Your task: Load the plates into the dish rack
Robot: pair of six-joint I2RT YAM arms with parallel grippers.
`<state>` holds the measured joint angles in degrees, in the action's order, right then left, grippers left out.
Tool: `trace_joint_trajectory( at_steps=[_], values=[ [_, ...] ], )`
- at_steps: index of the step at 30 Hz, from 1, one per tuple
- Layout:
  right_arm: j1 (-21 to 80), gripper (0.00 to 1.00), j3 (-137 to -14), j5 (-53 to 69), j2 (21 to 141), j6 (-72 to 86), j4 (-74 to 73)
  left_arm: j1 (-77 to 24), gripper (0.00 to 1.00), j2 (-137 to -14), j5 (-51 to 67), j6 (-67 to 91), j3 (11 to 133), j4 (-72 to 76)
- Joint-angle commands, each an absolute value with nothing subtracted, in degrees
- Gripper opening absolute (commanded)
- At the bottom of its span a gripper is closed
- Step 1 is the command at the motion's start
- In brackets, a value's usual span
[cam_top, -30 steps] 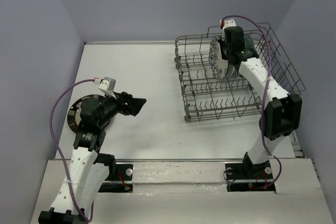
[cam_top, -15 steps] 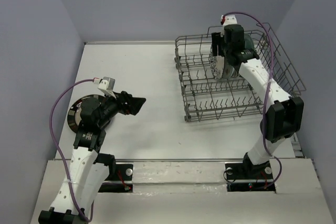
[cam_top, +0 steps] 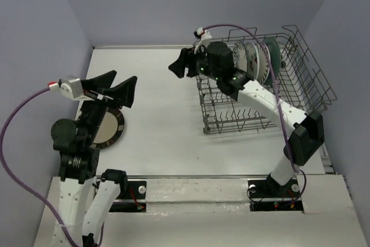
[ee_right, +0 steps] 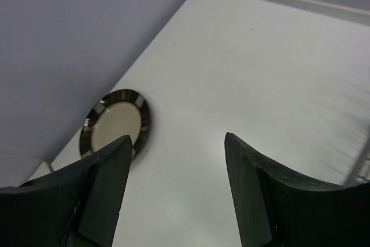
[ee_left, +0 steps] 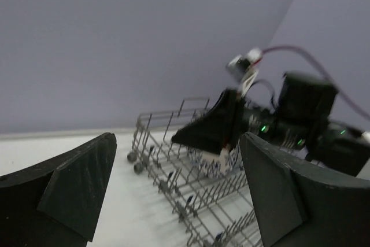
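Note:
The dish rack [cam_top: 231, 121] stands at the back right with plates upright in its far rows: a striped one [cam_top: 238, 56], a white one [cam_top: 253, 59] and a teal one [cam_top: 272, 55]. My right gripper [cam_top: 180, 65] hovers open and empty just left of the rack's far corner. A dark, shiny-rimmed plate [cam_top: 110, 128] lies flat on the table at the left, partly behind my left arm. My left gripper [cam_top: 111, 88] is raised above it, wide open and empty. The left wrist view shows the rack [ee_left: 185, 201], a blue-white plate [ee_left: 209, 163] and the right gripper [ee_left: 211, 128]. The right wrist view shows the dark plate [ee_right: 115, 121].
Purple walls close in the table on the left, back and right. The rack's near rows of tines [cam_top: 248, 108] hold nothing. Bare white tabletop [cam_top: 156, 120] lies between the dark plate and the rack.
The right gripper opened, left the striped plate standing in the rack and swung left out of the rack. The left arm rose off the table, uncovering more of the dark plate.

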<state>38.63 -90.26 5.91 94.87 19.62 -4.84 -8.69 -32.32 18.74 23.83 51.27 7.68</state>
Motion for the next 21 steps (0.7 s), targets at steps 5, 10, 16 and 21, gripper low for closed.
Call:
trace_joint_trajectory(
  at_steps=[5,10,16,21],
  values=[
    [47.5,0.69,-90.9,14.4,105.4,35.3,9.1,-9.4,0.99,-26.0,11.4,27.9,53.3,14.9],
    [52.7,0.69,-96.8,12.2,114.6,38.4,9.0,-10.6,0.99,-24.3,10.5,26.7,50.0,13.5],
    [56.9,0.68,-102.6,12.0,125.2,43.8,9.2,-13.6,0.99,-21.3,7.8,22.9,46.9,10.9],
    [58.4,0.68,-108.6,10.7,134.3,45.8,9.4,-16.5,0.99,-19.1,2.4,18.6,44.9,8.2]
  ],
)
